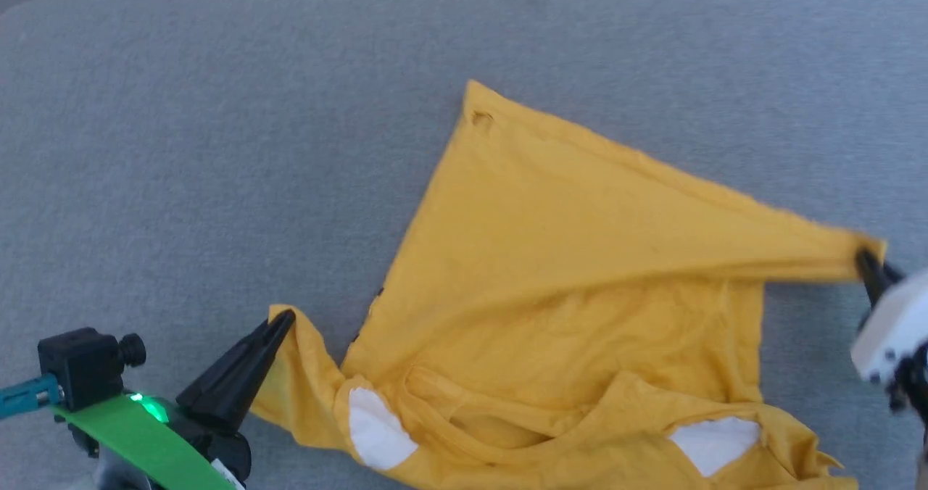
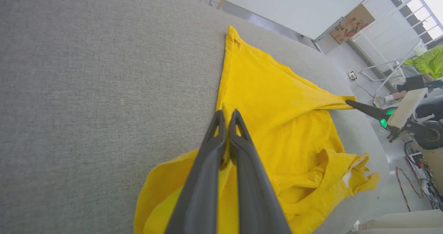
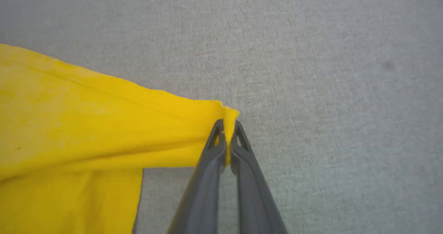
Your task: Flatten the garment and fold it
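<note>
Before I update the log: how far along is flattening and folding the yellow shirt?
Done: both grips are made, the left gripper shut on a near-left edge of the garment, the right gripper shut on its right corner. In hand: spreading, with one edge drawn taut toward the right gripper. To do: the near part lies bunched and wrinkled on the grey surface, and no fold is made.

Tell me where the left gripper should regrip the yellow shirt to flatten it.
Probably the far pointed corner of the garment: it lies flat with grey surface showing on its left, so come in low from the left. The right gripper pinches that edge's other end.
</note>
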